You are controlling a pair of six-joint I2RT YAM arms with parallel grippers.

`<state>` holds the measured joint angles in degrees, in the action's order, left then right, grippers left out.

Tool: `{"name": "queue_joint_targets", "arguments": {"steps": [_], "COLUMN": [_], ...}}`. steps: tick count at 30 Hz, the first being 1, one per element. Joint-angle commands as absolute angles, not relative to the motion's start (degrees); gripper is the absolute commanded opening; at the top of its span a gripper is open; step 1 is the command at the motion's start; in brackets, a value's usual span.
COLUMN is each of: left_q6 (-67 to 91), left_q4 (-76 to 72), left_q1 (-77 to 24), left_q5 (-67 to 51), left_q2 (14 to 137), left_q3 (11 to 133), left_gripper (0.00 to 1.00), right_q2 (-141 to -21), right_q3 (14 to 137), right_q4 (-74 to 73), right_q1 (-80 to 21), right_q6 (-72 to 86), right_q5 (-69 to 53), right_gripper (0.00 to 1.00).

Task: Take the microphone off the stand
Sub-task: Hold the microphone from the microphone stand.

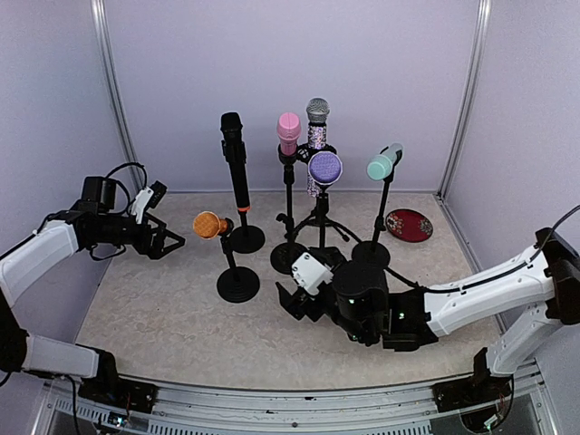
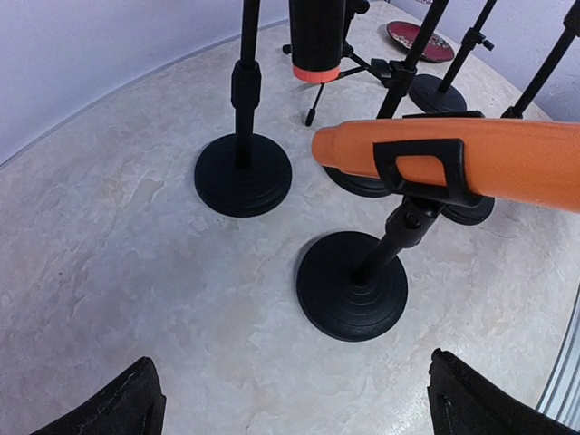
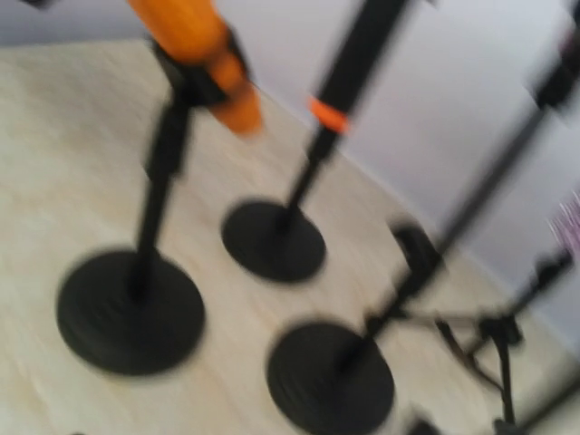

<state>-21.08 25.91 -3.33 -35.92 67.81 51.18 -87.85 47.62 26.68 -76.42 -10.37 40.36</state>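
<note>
An orange microphone lies almost level in the clip of a short black stand left of centre. My left gripper hovers open just left of the microphone's head, with nothing between its fingers. Its wrist view shows the orange microphone in its clip above the round stand base, and the left gripper has only its two dark tips showing at the bottom corners. My right gripper is raised above the table right of that stand, open and empty. The blurred right wrist view shows the orange microphone and stand base.
Behind stand several more microphones on stands: a black one with an orange ring, a pink one, a silver one, a purple one and a teal one. A red dish lies at the back right.
</note>
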Motion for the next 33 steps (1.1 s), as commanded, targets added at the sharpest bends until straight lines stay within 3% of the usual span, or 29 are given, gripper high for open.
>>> {"name": "queue_joint_targets", "arguments": {"steps": [1, 12, 20, 23, 28, 33], "left_q6": [-23.7, -26.2, -25.8, -25.6, -24.5, -22.1], "left_q4": [29.4, 33.3, 33.4, 33.2, 31.8, 28.3], "left_q1": [-3.6, -3.1, -2.7, -2.7, -3.0, -5.7], "left_q5": [-39.0, -41.3, -42.2, -42.3, -43.1, -43.8], "left_q2": [68.5, 68.2, 68.7, 68.8, 68.8, 69.7], "left_q3": [54.1, 55.0, 54.7, 54.5, 53.2, 51.1], "left_gripper": [0.98, 0.97, 0.97, 0.97, 0.96, 0.95], "right_q2": [-96.9, -113.8, -119.7, -121.6, -123.4, -122.7], "right_q3": [56.8, 75.7, 85.0, 87.7, 90.1, 89.3], "right_q4": [35.2, 41.8, 42.1, 42.3, 43.3, 45.4], "right_q1": [-77.1, -74.7, -73.3, -72.8, -72.5, -72.5], "right_q6": [-19.3, -29.6, -33.3, -34.3, -35.9, -37.3], "right_q5": [37.2, 32.4, 29.8, 29.9, 30.5, 31.1], "right_gripper": [0.95, 0.97, 0.89, 0.80, 0.58, 0.23]}}
